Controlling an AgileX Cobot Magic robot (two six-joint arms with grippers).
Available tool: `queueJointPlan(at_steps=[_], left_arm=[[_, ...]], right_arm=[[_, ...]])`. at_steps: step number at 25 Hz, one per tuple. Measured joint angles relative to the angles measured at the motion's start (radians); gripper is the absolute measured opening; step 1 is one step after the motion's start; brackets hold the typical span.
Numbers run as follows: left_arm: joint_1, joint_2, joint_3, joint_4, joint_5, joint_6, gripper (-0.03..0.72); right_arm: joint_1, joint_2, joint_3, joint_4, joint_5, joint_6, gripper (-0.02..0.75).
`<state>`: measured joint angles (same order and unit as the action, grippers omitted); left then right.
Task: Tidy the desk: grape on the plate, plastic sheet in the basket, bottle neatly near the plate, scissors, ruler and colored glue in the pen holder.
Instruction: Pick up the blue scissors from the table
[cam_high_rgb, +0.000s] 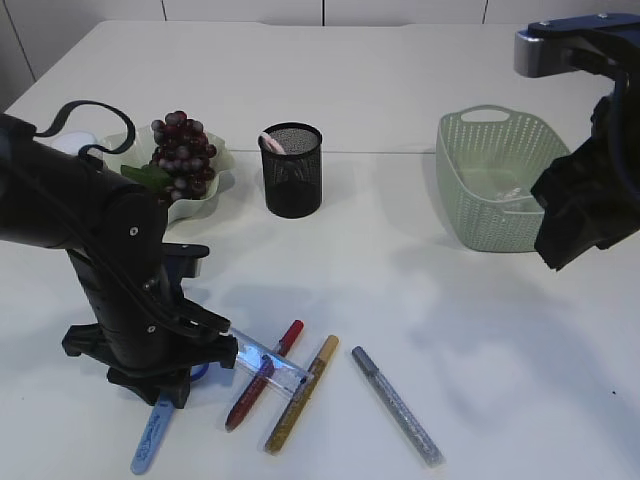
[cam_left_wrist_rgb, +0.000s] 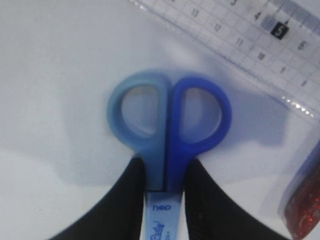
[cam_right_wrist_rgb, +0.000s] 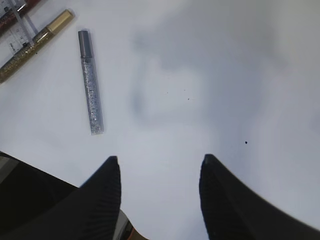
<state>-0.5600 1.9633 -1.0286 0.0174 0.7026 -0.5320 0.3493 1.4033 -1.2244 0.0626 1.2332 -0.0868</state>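
While our left end effector (cam_left_wrist_rgb: 165, 200) sits low over the tabletop (cam_high_rgb: 420, 300), its two black fingers (cam_left_wrist_rgb: 127, 200) press against the neck of the small blue plastic-handled scissors (cam_left_wrist_rgb: 167, 130), just below the two finger loops, so we judge it closed on them. From outside, only the sheathed blade end and part of a finger loop poke out beneath the arm, so we cannot be sure whether the scissors have left the surface. Just beyond the end effector lies the clear plastic ruler (cam_left_wrist_rgb: 250, 45), and to its right the red glitter glue tube (cam_left_wrist_rgb: 302, 210), close enough to be nudged. We expect the scissors to be light and stiff, but smooth and apt to swivel; the neck is the sound place to hold, near the balance point. The black mesh pen holder (cam_high_rgb: 293, 170) stands well ahead of the end effector.

Our right end effector (cam_right_wrist_rgb: 160, 190) hangs with its jaws spread and empty, the silver glitter glue tube (cam_right_wrist_rgb: 90, 82) ahead and to its left.
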Motion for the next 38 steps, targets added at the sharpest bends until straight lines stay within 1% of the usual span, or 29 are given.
queueJointPlan(at_steps=[5, 12, 19, 31, 34, 38], left_arm=[[-0.002, 0.0, -0.002, 0.002, 0.0, 0.0, 0.154], [-0.002, 0.0, -0.002, 0.01, 0.002, 0.0, 0.151], [-0.004, -0.021, 0.009, 0.057, 0.0, -0.001, 0.15], [-0.004, -0.187, 0.015, 0.085, 0.014, -0.002, 0.147], [-0.004, -0.23, 0.015, 0.086, 0.014, 0.008, 0.147], [-0.004, -0.295, 0.015, 0.086, 0.014, 0.026, 0.147]], right_arm=[[0.0, 0.0, 0.0, 0.0, 0.0, 0.0, 0.405], [0.0, 0.0, 0.0, 0.0, 0.0, 0.0, 0.405], [0.0, 0.0, 0.0, 0.0, 0.0, 0.0, 0.405], [0.0, 0.0, 0.0, 0.0, -0.002, 0.0, 0.405], [0.0, 0.0, 0.0, 0.002, -0.029, 0.0, 0.405], [0.0, 0.0, 0.0, 0.064, -0.104, 0.0, 0.405]])
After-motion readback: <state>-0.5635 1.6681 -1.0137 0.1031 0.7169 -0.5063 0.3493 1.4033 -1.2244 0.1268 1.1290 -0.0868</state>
